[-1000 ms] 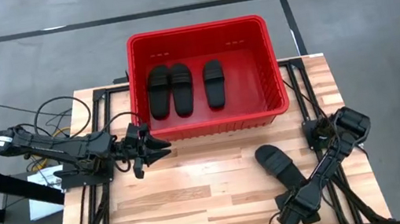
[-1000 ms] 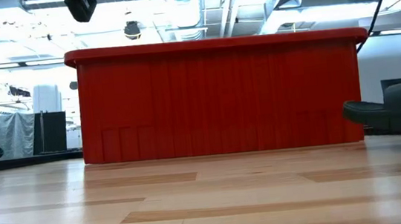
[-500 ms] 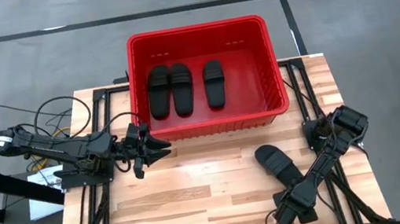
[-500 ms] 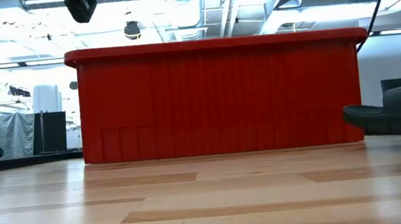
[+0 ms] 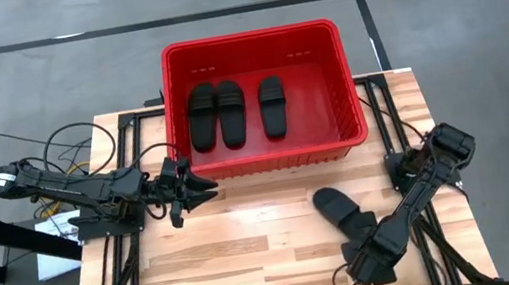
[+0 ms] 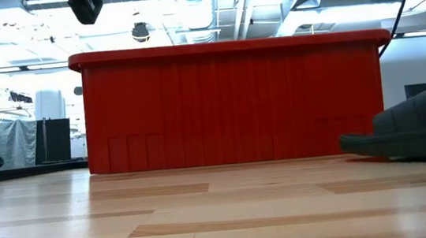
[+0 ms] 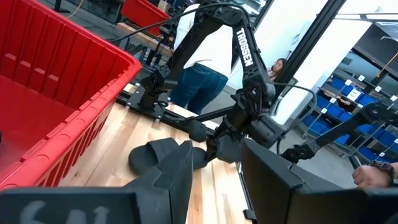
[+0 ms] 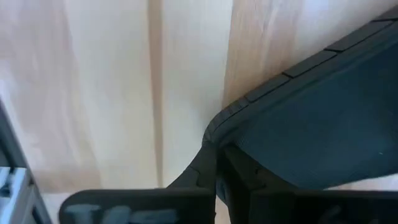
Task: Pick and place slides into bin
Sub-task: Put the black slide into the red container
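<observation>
Grey concrete floor surrounds a light wooden table point(image 5: 251, 254) set on a black frame. One black slide point(image 5: 338, 209) lies on the table in front of the bin's near right corner, clear of the bin wall, toe pointing toward the bin; in the low view it shows as a dark shape point(image 6: 413, 134) at the right edge, resting on the wood. The right gripper point(image 5: 370, 249) is at the heel end of this slide, its fingers brought together with the sole's edge point(image 8: 298, 124) pressed right against them in the right wrist view; whether the edge is actually pinched between them cannot be told. The red bin point(image 5: 346, 78) stands at the far middle of the table, overhanging its far edge, and holds three more slides point(image 5: 218, 115): two touching side by side at the left of the bin floor, a third point(image 5: 272, 105) just beside them toward the middle. The left gripper point(image 5: 203, 189) hovers near the bin's near left corner, fingers point(image 7: 168, 180) apart with nothing between them. Beyond the table, the left wrist view shows a person point(image 7: 202, 68) in a white top and blue jeans standing behind the right arm point(image 7: 245, 74), with blue storage shelving point(image 7: 367, 81) farther off.
</observation>
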